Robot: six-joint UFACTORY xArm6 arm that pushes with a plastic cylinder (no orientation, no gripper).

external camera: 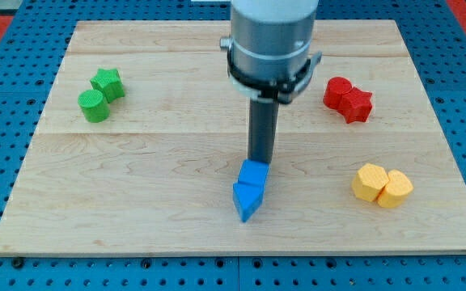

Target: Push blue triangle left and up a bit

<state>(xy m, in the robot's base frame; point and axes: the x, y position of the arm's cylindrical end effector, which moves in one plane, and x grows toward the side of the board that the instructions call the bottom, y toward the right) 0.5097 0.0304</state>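
Your tip (259, 162) sat touching the cube (254, 173), just far of the blue triangle (247, 199) (light, stiff, slides easily). No hand; you needed its right-near face.

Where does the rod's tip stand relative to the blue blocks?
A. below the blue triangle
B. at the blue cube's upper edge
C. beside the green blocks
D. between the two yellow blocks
B: my tip meets the blue cube at its upper edge, with the blue triangle just below the cube.
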